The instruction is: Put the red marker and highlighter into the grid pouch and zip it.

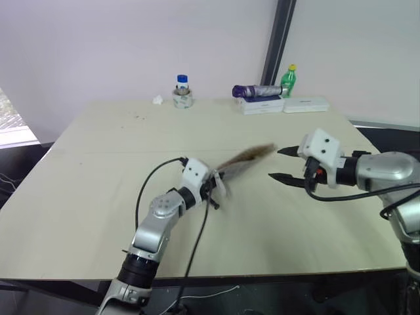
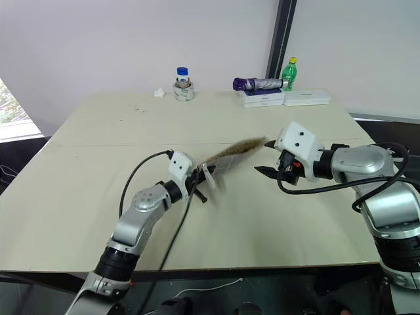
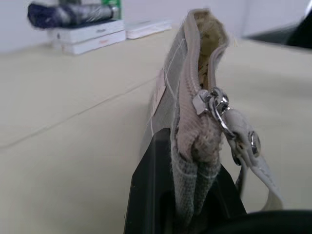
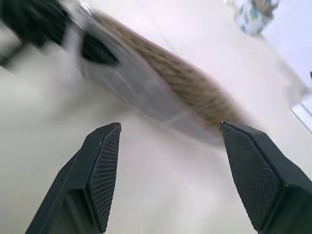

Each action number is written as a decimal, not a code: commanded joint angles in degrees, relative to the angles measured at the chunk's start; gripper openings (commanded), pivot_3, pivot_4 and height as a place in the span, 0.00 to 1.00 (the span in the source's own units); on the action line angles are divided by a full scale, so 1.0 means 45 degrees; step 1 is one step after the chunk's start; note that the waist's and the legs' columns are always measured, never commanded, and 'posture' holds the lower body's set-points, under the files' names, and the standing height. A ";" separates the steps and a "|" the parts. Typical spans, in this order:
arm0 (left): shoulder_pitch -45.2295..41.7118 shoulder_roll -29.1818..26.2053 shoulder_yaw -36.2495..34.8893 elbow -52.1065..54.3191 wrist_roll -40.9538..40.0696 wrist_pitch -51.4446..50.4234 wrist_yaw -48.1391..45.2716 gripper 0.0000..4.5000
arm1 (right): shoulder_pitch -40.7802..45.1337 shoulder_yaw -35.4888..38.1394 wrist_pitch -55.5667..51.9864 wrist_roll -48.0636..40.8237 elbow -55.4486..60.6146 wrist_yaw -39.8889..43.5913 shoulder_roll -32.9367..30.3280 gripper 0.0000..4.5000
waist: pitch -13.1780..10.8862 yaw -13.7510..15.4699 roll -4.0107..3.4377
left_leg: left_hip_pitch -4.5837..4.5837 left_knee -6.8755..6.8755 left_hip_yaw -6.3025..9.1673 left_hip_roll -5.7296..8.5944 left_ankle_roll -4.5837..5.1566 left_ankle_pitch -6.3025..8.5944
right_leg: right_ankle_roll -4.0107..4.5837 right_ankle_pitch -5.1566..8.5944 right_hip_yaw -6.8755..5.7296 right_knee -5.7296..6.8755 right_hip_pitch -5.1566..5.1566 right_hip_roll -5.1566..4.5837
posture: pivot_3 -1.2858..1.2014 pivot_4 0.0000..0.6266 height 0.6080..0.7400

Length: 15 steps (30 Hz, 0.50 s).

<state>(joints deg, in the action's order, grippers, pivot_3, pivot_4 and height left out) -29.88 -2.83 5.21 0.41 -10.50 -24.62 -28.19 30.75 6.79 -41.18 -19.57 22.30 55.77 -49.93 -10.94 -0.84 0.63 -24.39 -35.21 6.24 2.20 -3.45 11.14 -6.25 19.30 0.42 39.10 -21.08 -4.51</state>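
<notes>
Grid pouch [image 3: 187, 122] was held off the desk [image 1: 98, 190] above its middle, clamped at one end between the clenched fingers of the left gripper [image 1: 211, 187], with the rest of the fabric sticking out past the fingertips toward the right gripper [image 1: 283, 164]. In the left wrist view the pouch stood edge-on, the zipper slider and its cord pull [image 3: 243, 146] sitting near the gripped end and the mouth gaping open beyond the slider. The free end looked smeared in the head views, so its exact tilt could not be read; it appeared to angle upward toward the far right corner. The right gripper hovered just beside that free end with its jaws spread wide and nothing between them; the right wrist view showed the pouch lying across the gap ahead of the two fingertips, apart from both. Along the far edge of the desk stood a jar with a blue lid [image 1: 182, 92], two flat white boxes [image 1: 282, 105], a folded purple umbrella [image 1: 256, 90] and a green bottle [image 1: 289, 80].
</notes>
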 commanded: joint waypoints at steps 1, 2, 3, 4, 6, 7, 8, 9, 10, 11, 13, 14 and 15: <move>-0.0739 0.0484 -0.0876 0.0581 -0.1395 -0.1233 0.0399 0.00 | -0.0058 0.0003 -0.1195 -0.1081 0.1009 -0.1006 0.1024 0.74 | 0.0000 0.0012 0.0000 | 0.0000 0.0000 0.0000 -0.0001 0.0000 0.0000 | 0.0000 0.0000 0.0000 0.0000 0.0000 0.0000 | 0.52 0.24 0.98; -0.0936 0.0596 -0.1038 0.0518 -0.1655 -0.1492 0.0480 0.00 | -0.0104 -0.0251 -0.1511 -0.1115 0.1092 -0.1620 0.1646 0.74 | 0.0000 0.0006 0.0003 | -0.0001 0.0000 0.0000 -0.0001 0.0000 0.0000 | 0.0000 0.0000 0.0000 0.0000 -0.0001 0.0000 | 0.52 0.24 0.98; -0.1076 0.0652 -0.1151 0.0467 -0.1840 -0.1671 0.0534 0.00 | -0.0109 -0.0540 -0.1791 -0.0974 0.1093 -0.2255 0.2180 0.74 | 0.0000 -0.0007 0.0004 | -0.0001 -0.0002 0.0002 -0.0001 -0.0001 -0.0001 | 0.0000 0.0000 -0.0001 0.0001 0.0000 0.0000 | 0.52 0.24 0.98; -0.1176 0.0691 -0.1240 0.0437 -0.1994 -0.1811 0.0588 0.00 | -0.0090 -0.0820 -0.2004 -0.0775 0.1039 -0.2793 0.2581 0.74 | 0.0000 -0.0005 0.0003 | 0.0000 -0.0001 0.0000 -0.0001 -0.0002 -0.0001 | 0.0000 0.0000 0.0001 0.0005 -0.0002 0.0003 | 0.52 0.24 0.98; -0.1256 0.0674 -0.1307 0.0444 -0.2158 -0.1972 0.0664 0.00 | 0.0008 -0.1071 -0.2381 -0.0668 0.0948 -0.3622 0.3292 0.74 | 0.0000 0.0015 0.0003 | -0.0003 -0.0003 0.0001 0.0002 -0.0006 -0.0004 | 0.0001 -0.0001 0.0002 0.0013 -0.0009 0.0000 | 0.52 0.24 0.98; -0.1260 0.0649 -0.1299 0.0463 -0.2206 -0.2019 0.0689 0.00 | 0.0088 -0.1110 -0.2591 -0.0742 0.0897 -0.3981 0.3657 0.74 | 0.0001 0.0018 0.0002 | -0.0003 -0.0004 -0.0001 0.0003 -0.0006 -0.0004 | 0.0001 -0.0001 0.0004 0.0013 -0.0010 -0.0003 | 0.52 0.24 0.98; -0.1247 0.0618 -0.1273 0.0488 -0.2247 -0.2068 0.0705 0.00 | 0.0181 -0.1151 -0.2789 -0.0847 0.0821 -0.4357 0.4117 0.74 | 0.0001 0.0021 0.0002 | -0.0002 -0.0004 0.0000 0.0005 -0.0006 -0.0004 | 0.0001 0.0000 0.0005 0.0012 -0.0009 -0.0003 | 0.52 0.24 0.98; -0.1237 0.0591 -0.1247 0.0506 -0.2288 -0.2102 0.0725 0.00 | 0.0245 -0.1177 -0.2936 -0.0917 0.0780 -0.4613 0.4417 0.74 | 0.0001 0.0020 0.0002 | -0.0005 -0.0002 0.0000 0.0006 -0.0006 -0.0004 | 0.0001 0.0000 0.0007 0.0011 -0.0012 -0.0004 | 0.52 0.24 0.98; -0.1190 0.0587 -0.1197 0.0534 -0.2300 -0.2111 0.0750 0.00 | 0.0312 -0.1254 -0.3087 -0.0957 0.0731 -0.4835 0.4709 0.74 | 0.0001 0.0020 0.0002 | -0.0005 -0.0001 0.0000 0.0006 -0.0006 -0.0004 | 0.0001 0.0000 0.0006 0.0012 -0.0014 -0.0003 | 0.52 0.24 0.98; -0.1151 0.0584 -0.1175 0.0556 -0.2315 -0.2133 0.0775 0.00 | 0.0372 -0.1282 -0.3228 -0.1032 0.0688 -0.5029 0.4987 0.74 | 0.0001 0.0018 0.0002 | -0.0004 0.0001 0.0001 0.0007 -0.0007 -0.0004 | 0.0001 0.0000 0.0006 0.0012 -0.0015 -0.0003 | 0.52 0.24 0.98; -0.1090 0.0581 -0.1114 0.0603 -0.2324 -0.2136 0.0824 0.00 | 0.0499 -0.1257 -0.3556 -0.1239 0.0568 -0.5355 0.5457 0.74 | 0.0001 0.0016 0.0002 | -0.0004 0.0002 0.0001 0.0007 -0.0006 -0.0004 | 0.0001 -0.0001 0.0007 0.0012 -0.0016 -0.0002 | 0.52 0.24 0.98; -0.1075 0.0570 -0.1092 0.0615 -0.2334 -0.2128 0.0840 0.00 | 0.0548 -0.1268 -0.3668 -0.1308 0.0490 -0.5477 0.5648 0.74 | 0.0001 0.0013 0.0001 | -0.0004 0.0002 0.0001 0.0007 -0.0007 -0.0004 | 0.0001 0.0000 0.0008 0.0012 -0.0017 -0.0002 | 0.52 0.24 0.98; -0.1060 0.0581 -0.1076 0.0636 -0.2348 -0.2127 0.0875 0.00 | 0.0581 -0.1280 -0.3748 -0.1345 0.0445 -0.5557 0.5762 0.74 | 0.0001 0.0013 0.0001 | -0.0004 0.0003 0.0000 0.0008 -0.0006 -0.0004 | 0.0001 0.0000 0.0008 0.0012 -0.0017 -0.0002 | 0.52 0.24 0.98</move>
<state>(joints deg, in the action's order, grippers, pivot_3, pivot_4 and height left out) -34.39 -0.44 0.33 0.75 -20.01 -34.68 -24.62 32.20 0.43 -57.56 -24.30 23.71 31.73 -24.53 -10.94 -0.79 0.63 -24.41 -35.20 6.24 2.24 -3.48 11.12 -6.25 19.30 0.45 39.15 -21.15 -4.52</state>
